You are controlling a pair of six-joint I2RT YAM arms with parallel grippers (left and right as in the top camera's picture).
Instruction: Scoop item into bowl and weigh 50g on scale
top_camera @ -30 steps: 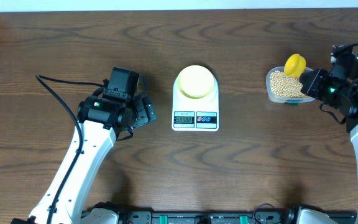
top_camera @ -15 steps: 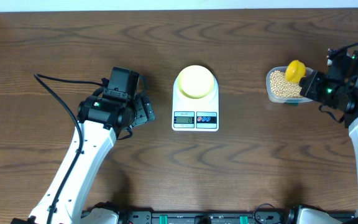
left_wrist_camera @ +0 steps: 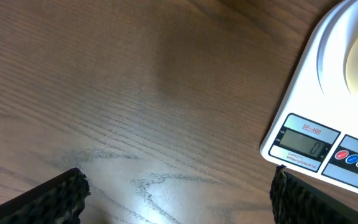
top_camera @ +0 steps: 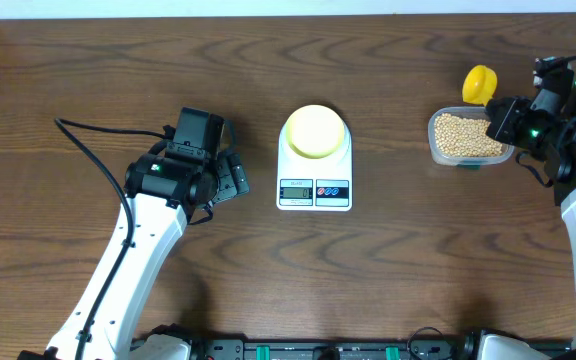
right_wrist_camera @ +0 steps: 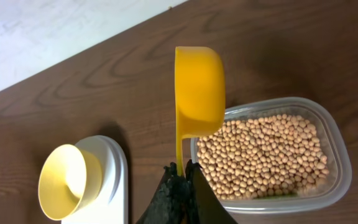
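Note:
The pale yellow-green bowl [top_camera: 315, 131] stands empty on the white scale [top_camera: 314, 190] at the table's middle; both also show in the right wrist view, the bowl [right_wrist_camera: 64, 180] on the scale [right_wrist_camera: 114, 180]. The beans [top_camera: 463, 133] fill a clear tub [top_camera: 446, 157] at the right, and they also show in the right wrist view [right_wrist_camera: 266, 155]. My right gripper [right_wrist_camera: 180, 168] is shut on the handle of a bright yellow scoop [right_wrist_camera: 199, 90], held above the tub's far edge [top_camera: 479, 84]. My left gripper [left_wrist_camera: 179, 193] is open and empty, well above the table left of the scale [left_wrist_camera: 316, 146].
The table's far edge meets a white surface [right_wrist_camera: 55, 37] behind the tub. A black cable [top_camera: 83, 150] trails from the left arm over the table's left side.
My right gripper already held the yellow scoop above the tub and moved it toward the far edge. The left arm has not moved.

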